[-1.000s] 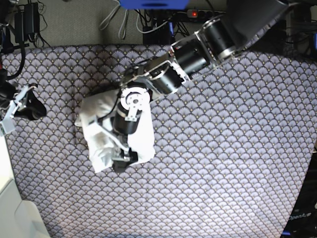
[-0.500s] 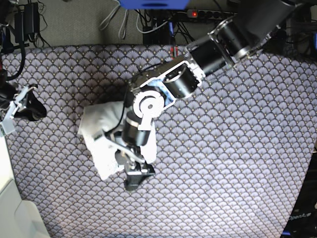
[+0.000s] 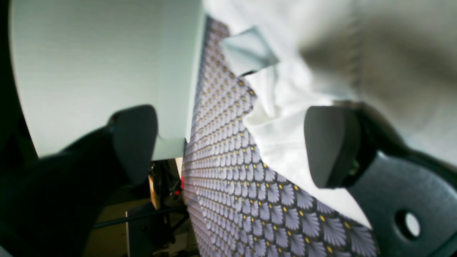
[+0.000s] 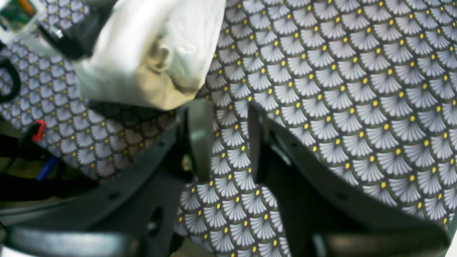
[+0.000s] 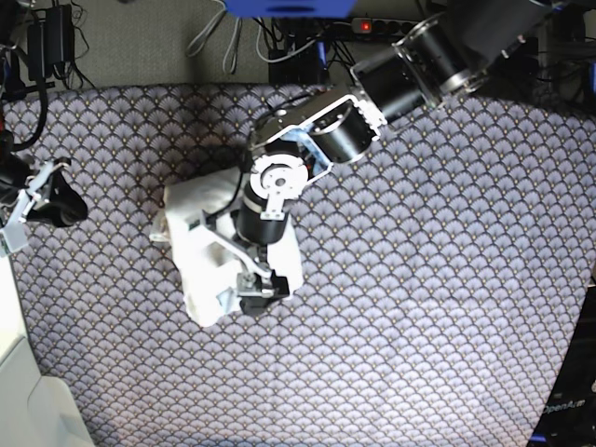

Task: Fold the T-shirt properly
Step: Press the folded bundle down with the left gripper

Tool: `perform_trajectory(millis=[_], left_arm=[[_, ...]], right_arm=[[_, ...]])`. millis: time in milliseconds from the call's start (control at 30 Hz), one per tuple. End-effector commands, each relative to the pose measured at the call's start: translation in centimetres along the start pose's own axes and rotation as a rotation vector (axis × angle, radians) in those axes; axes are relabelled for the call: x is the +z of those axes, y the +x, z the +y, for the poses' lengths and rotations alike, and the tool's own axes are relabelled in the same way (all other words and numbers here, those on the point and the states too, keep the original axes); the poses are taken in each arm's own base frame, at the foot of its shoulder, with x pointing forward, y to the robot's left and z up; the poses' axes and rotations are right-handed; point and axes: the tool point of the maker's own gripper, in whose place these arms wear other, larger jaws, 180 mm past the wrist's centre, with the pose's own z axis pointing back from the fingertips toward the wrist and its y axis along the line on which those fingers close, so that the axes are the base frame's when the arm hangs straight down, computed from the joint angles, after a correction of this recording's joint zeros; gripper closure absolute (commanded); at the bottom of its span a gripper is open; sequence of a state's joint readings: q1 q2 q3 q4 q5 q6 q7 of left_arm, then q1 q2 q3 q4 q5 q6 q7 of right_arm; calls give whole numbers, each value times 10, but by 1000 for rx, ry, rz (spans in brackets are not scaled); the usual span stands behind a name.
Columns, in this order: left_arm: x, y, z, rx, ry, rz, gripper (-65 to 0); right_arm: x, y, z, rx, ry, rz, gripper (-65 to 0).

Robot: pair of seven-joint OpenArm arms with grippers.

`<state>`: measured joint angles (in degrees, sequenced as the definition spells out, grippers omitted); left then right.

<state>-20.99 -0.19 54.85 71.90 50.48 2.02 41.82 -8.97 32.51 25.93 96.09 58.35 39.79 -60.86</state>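
While half a second ago it reached past the cloth's lower edge, the left gripper [image 5: 244, 287] now hovers, jaws spread wide and empty, over the crumpled plain white cotton T-shirt [image 5: 196, 256], bunched left of centre on the scale-patterned tablecloth [image 5: 438, 279]. The right gripper [image 4: 223, 137] stays half-parted, empty, at the left edge.

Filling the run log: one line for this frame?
left hand open over T-shirt edge, holding nothing | right hand part open, idle, empty | T-shirt bunched on patterned cloth
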Motion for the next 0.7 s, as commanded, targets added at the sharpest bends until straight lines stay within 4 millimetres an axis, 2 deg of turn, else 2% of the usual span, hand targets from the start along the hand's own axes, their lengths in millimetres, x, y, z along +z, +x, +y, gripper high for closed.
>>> perform_trajectory(millis=[0, 233, 533, 667], left_arm=[[-3, 9, 21, -3, 47, -11, -650], [-2, -5, 3, -109, -62, 60, -650], [3, 0, -1, -184, -132, 52, -650], [2, 1, -1, -181, -137, 55, -650]], right_arm=[[7, 17, -2, 30, -3, -48, -181], [3, 15, 2, 13, 7, -58, -181], [0, 14, 6, 2, 17, -65, -181], [3, 23, 20, 54, 25, -71, -181]])
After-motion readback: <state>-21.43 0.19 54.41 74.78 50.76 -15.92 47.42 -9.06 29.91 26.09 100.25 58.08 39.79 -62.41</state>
